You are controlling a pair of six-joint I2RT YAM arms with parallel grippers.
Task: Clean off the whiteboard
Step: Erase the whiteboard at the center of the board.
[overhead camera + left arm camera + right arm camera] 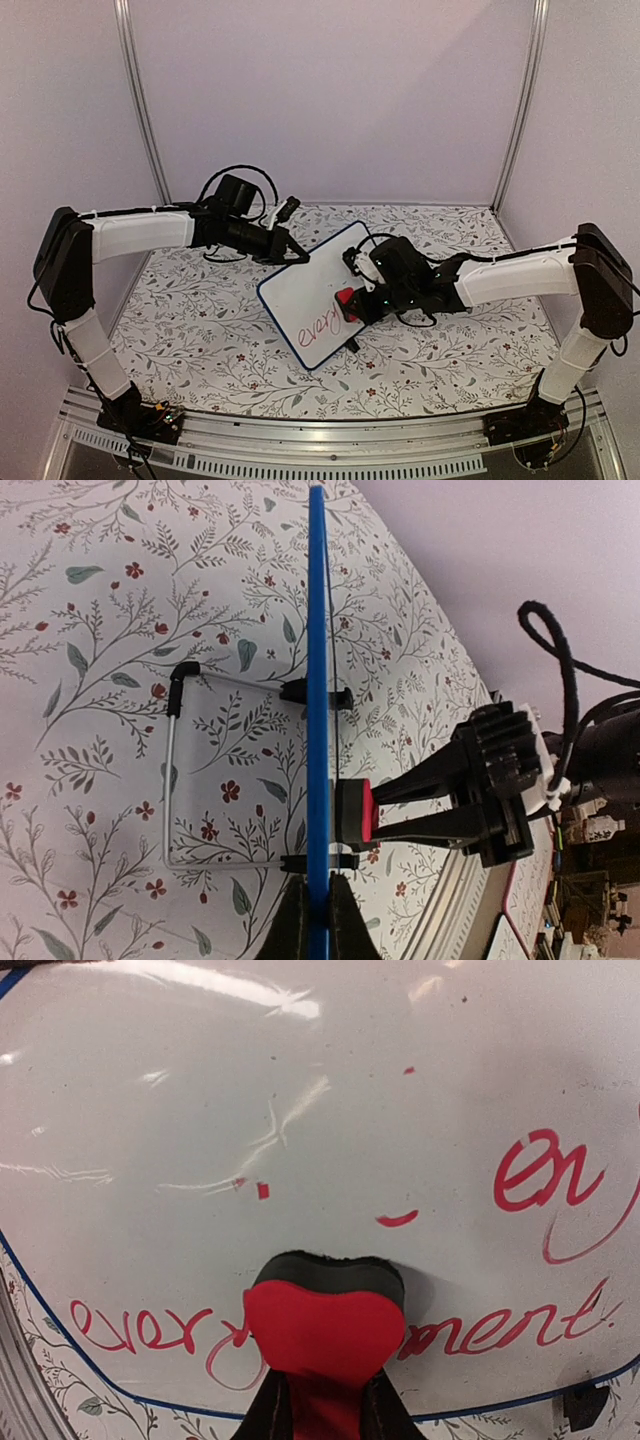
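Here's the setting: a table under a white cloth [200, 320] printed with grey leaves and small red flowers, pale lilac walls [330, 90] all round, aluminium posts [140, 100] at the back corners and a metal rail [330, 432] along the near edge.

Dead centre stands the whiteboard [305, 290], blue-framed and turned askew, propped on a thin wire stand [170, 780] that shows behind it in the left wrist view.

The left gripper [297, 254] is on the board's 11 o'clock edge, its fingers [296, 920] pinched onto the blue frame from both sides.

At the board's 3 o'clock side, the right gripper [352, 303] has its fingers closed on a red eraser [323, 1328], whose black felt face is pressed flat against the white surface.

On to the writing, in red cursive marker. The lower line starts with "every", runs under the eraser, and comes out the other side ending in what looks like "ment." Above it to the right sits "en", cut off by the edge of the view. A few stray red flecks dot the board at 12 o'clock of the eraser. No brand or label is readable.
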